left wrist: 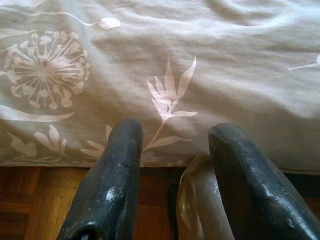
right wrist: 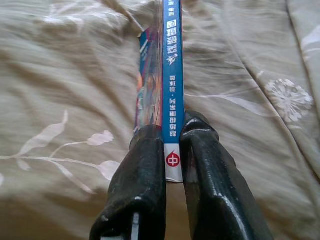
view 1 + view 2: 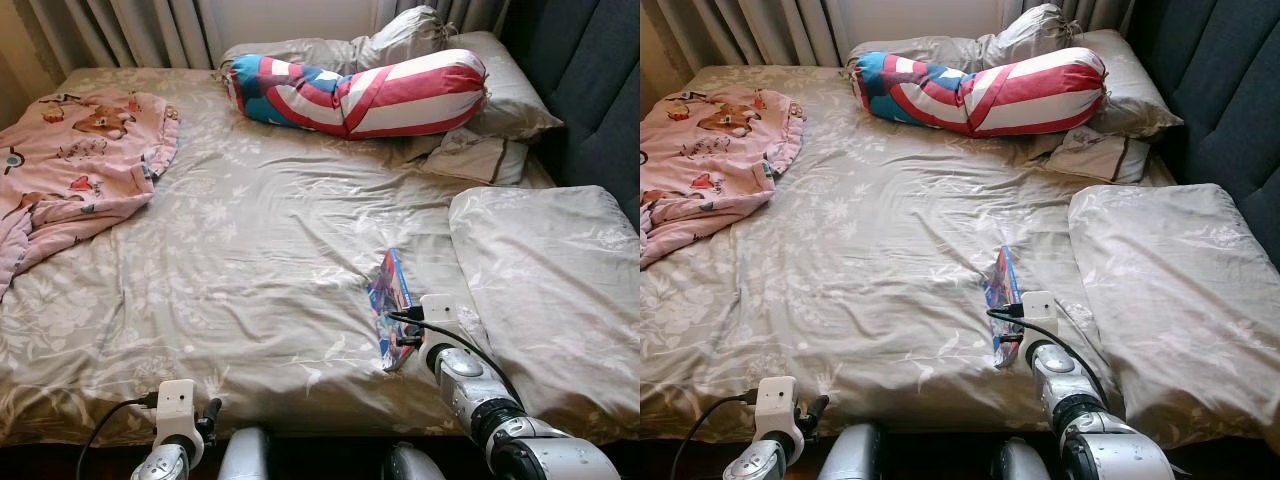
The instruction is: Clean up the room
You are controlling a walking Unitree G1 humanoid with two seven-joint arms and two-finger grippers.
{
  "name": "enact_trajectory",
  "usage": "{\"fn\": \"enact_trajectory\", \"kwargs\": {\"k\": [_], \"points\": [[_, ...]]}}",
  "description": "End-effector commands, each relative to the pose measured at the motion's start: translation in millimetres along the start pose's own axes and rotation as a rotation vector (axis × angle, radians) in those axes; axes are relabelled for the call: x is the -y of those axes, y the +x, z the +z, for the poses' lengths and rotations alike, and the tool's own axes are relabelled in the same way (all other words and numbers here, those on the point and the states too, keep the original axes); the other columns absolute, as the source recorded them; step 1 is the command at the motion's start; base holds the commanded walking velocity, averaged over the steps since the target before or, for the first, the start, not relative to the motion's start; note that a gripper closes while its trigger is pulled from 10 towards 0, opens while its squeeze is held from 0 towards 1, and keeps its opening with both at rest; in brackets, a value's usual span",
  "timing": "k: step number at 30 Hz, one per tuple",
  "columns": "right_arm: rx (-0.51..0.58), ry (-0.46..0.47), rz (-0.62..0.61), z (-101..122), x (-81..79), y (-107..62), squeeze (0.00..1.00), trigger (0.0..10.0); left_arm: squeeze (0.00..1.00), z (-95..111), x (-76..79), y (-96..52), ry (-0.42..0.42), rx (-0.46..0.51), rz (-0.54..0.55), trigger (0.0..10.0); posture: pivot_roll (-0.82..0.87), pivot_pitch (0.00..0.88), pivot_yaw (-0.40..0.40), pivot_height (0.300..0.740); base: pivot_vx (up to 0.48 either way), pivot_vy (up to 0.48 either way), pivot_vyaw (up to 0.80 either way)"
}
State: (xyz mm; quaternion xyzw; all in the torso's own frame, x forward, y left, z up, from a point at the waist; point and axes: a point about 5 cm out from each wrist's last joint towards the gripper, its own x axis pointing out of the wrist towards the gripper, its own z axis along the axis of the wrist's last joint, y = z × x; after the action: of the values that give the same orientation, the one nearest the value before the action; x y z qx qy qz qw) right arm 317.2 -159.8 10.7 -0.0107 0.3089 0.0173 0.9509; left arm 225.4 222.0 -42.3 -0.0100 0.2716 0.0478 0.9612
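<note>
Head views: thin blue book (image 3: 388,300) held upright on edge over beige floral bedsheet (image 3: 250,260), at 5 o'clock, beside large pillow (image 3: 545,290).
Right wrist view: right gripper (image 2: 172,150) clamped on book's blue spine, white lettering, red mark.
Left wrist view: left gripper (image 1: 172,150) parted, nothing held, at bed edge.

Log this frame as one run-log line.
right gripper: shut on book, spine up, on bed | left gripper: open, idle at bed edge | pink blanket: untouched
</note>
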Motion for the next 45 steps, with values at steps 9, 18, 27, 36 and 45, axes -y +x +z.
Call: {"fn": "enact_trajectory", "kwargs": {"k": [9,18,27,36,45], "points": [[0.009,0.018,-0.047,3,10.7,-0.6,0.0,10.0,0.0,-7,-2.3,-2.6,0.016,-0.033,-0.001,10.0,0.11,0.104,-0.016,0.65,0.0,0.0,0.0],[0.016,0.01,-0.055,4,12.1,-0.6,1.0,10.0,0.0,-7,-1.6,-2.6,0.015,-0.031,0.0,10.0,0.11,0.105,-0.018,0.65,0.0,0.0,0.0],[0.022,0.001,-0.093,6,18.5,-1.1,1.0,10.0,0.0,-6,-0.9,-2.3,0.012,-0.029,-0.001,10.0,0.11,0.105,-0.019,0.65,0.0,0.0,0.0],[0.037,-0.001,-0.209,9,37.5,-3.6,0.0,10.0,0.0,-6,-0.2,-2.0,0.011,-0.028,-0.003,10.0,0.11,0.105,-0.018,0.65,0.0,0.0,0.0],[0.141,0.029,-0.108,14,22.6,-3.2,0.0,10.0,0.0,-7,0.9,-2.0,0.009,-0.037,-0.004,10.0,0.1,0.094,-0.022,0.65,0.0,0.0,0.0]]}}
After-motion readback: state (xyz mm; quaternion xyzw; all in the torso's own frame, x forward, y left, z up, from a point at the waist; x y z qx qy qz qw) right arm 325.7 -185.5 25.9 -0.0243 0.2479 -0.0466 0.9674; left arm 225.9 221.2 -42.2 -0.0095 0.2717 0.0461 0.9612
